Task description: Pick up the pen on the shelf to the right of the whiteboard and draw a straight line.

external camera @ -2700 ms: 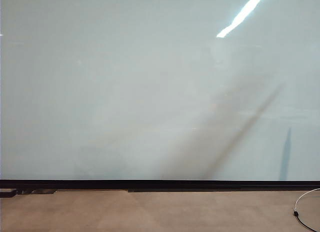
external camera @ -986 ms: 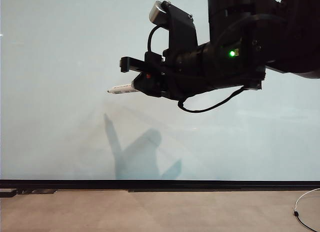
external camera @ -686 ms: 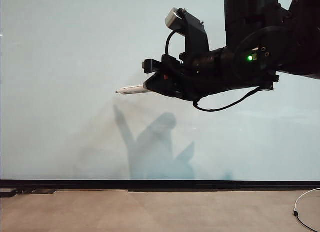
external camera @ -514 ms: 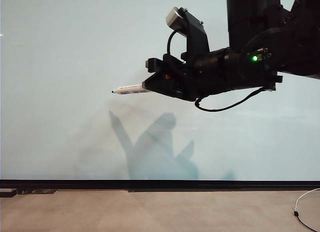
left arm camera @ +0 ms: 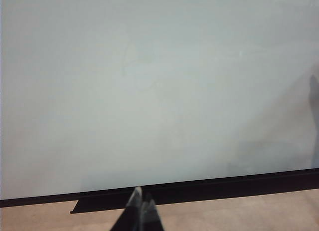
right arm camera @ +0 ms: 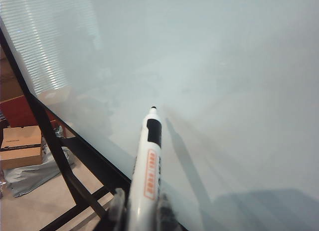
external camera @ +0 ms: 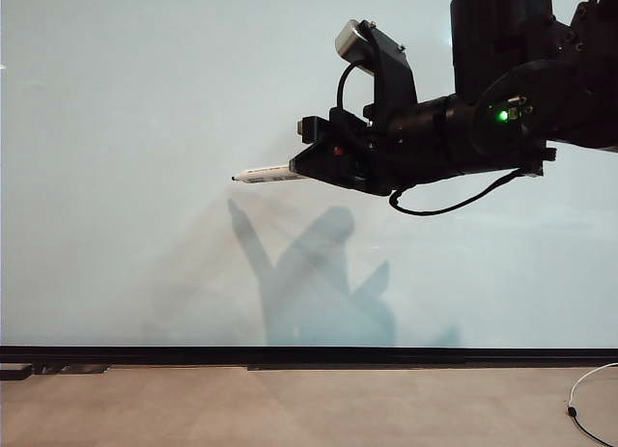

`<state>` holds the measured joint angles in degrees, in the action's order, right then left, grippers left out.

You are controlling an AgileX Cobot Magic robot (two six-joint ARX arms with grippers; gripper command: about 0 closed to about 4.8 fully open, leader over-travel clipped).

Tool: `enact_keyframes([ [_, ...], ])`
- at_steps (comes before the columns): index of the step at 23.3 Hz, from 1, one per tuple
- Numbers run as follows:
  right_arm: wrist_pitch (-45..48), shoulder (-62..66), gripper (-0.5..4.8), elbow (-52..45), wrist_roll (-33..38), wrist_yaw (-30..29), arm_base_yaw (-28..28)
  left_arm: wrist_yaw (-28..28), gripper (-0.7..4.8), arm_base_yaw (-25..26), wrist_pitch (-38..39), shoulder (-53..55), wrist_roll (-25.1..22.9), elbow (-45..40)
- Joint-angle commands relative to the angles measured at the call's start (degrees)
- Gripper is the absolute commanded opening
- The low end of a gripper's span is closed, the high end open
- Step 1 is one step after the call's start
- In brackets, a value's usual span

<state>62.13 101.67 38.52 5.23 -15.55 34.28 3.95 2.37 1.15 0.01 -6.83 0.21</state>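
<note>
Now, nearest you, your right claw is clamped on the slim white marker pen, carried level with its dark tip pointing across the large glossy pale grey-blue whiteboard. No stroke shows, so you look to be at the approach: next, ease the tip onto the glass, then drag steadily sideways. Your left claw hangs low with its fingers pressed together, holding nothing. Beyond, the board lies bare all round; only its thin black bottom strip bounds you.
</note>
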Motion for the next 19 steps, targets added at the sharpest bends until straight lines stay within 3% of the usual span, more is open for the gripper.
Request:
enact_keyframes([
  [1,1.11,-0.09,-0.05,0.61,-0.76,-1.25,-0.04,0.13,-0.05,-0.02,-0.37,0.0,-0.13,0.2],
  [19,0.68,2.01,-0.05,2.21,-0.55,-1.11,-2.86,0.13,-0.05,-0.02,-0.37,0.0,-0.13,0.2],
])
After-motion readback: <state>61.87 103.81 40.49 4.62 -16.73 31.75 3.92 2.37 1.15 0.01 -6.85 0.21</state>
